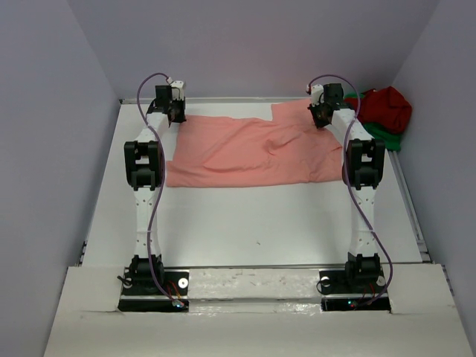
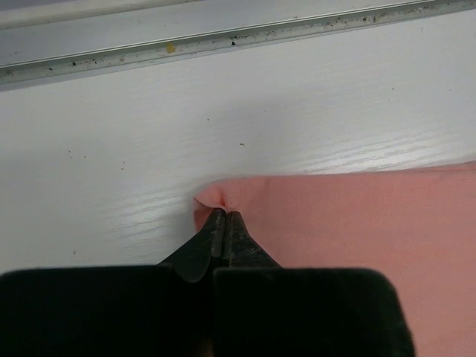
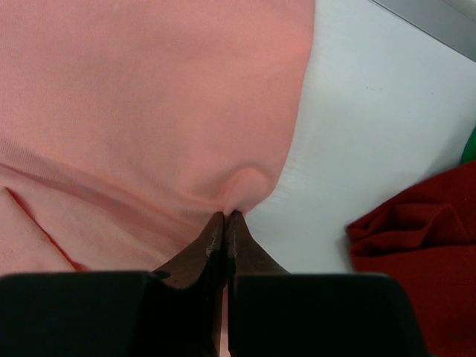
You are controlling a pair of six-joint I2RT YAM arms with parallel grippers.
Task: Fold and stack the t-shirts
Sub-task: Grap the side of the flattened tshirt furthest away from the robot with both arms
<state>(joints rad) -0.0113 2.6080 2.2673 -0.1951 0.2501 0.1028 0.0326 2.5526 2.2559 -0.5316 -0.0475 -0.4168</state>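
With the salmon-pink t-shirt [image 1: 245, 152] flat on the counter [image 1: 282, 223] toward twelve o'clock, the left pincer [image 2: 224, 216] and right pincer [image 3: 225, 217] each pinch its far edge, so the first fold looks ready: lift both evenly toward six o'clock.

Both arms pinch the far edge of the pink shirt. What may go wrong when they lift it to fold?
1. The left jaws hold only a small tip of the salmon-pink shirt at its corner, so the cloth may slip out on lifting.
2. The top view shows creases near the shirt's middle; a fold may trap them.
3. The dark red shirt lies close to the right jaws; a sideways swing might drag it.
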